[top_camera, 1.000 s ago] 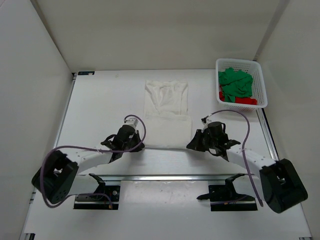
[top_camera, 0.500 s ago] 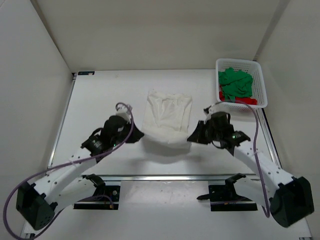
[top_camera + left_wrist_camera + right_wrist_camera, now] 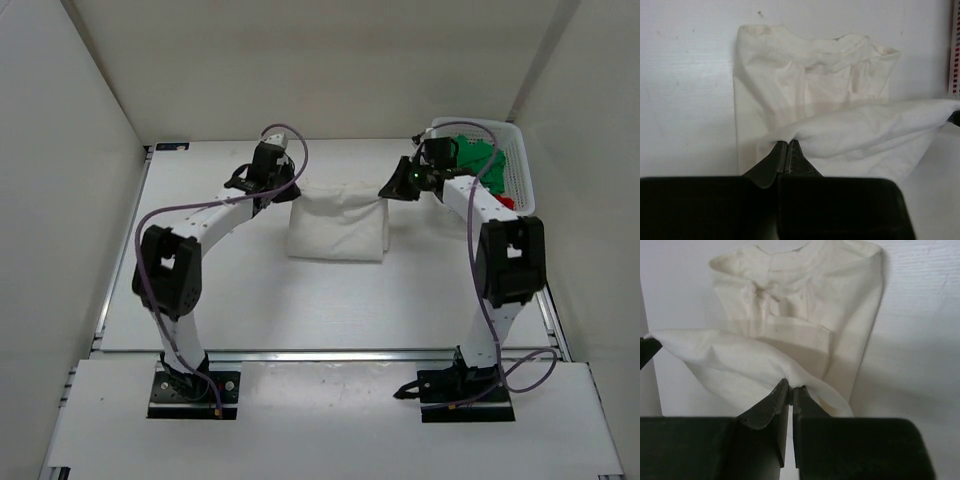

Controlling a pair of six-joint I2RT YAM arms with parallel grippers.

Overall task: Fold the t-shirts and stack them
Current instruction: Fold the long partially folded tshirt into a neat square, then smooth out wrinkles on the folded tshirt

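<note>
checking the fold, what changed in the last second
Both arms carried the near hem of the white cloth t-shirt toward the back, over its far half. The left gripper and right gripper stayed shut on it. The white plastic lattice basket, green t-shirt and red t-shirt stayed put.

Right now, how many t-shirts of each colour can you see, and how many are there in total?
white t-shirt: 1
green t-shirt: 1, in the basket
red t-shirt: 1, in the same basket, mostly hidden
Total: 3 t-shirts
</note>
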